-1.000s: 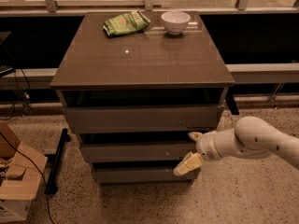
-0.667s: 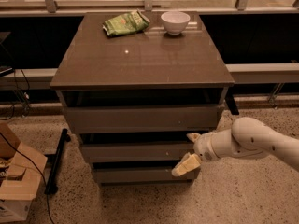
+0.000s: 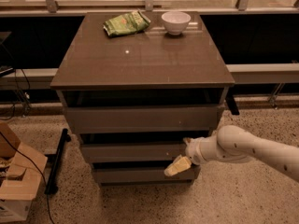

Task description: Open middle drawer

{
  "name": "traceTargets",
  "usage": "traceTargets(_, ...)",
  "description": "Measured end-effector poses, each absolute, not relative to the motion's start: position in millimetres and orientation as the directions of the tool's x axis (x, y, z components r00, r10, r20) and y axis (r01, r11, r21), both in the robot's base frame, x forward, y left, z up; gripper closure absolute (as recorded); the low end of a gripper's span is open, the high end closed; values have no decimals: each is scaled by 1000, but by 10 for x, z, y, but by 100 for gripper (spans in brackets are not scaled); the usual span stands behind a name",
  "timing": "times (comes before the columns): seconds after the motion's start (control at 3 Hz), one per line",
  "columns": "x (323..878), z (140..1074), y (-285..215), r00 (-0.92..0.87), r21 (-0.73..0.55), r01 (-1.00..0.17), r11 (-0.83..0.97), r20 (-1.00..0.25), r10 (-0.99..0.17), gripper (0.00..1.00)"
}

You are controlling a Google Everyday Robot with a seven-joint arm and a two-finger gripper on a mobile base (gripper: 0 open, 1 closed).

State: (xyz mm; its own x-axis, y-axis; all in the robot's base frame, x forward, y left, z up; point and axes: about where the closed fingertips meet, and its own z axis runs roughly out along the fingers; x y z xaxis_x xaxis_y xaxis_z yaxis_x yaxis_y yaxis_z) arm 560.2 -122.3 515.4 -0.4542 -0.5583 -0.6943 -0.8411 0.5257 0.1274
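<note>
Slightly leftward of a second ago, the gripper [image 3: 181, 154] sat at the right end of the middle drawer [image 3: 133, 152], fingers spread, one above its front and one below; contact was unclear. Bare floor [image 3: 140, 204] lay in front. Its arm [image 3: 261, 148] was cut off rightward. Farther back, the table [image 3: 140, 64] carried a bowl [image 3: 175, 22] and a green bag [image 3: 126, 24].

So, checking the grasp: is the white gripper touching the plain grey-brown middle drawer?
Cannot tell. In the camera view the gripper overlaps the right end of the middle drawer, but neither contact nor gap shows plainly.
</note>
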Motion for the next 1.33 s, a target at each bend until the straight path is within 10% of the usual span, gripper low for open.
traceTargets(1.33,6424,4329,-1239,-526,185,-812,553,-642,-557,0)
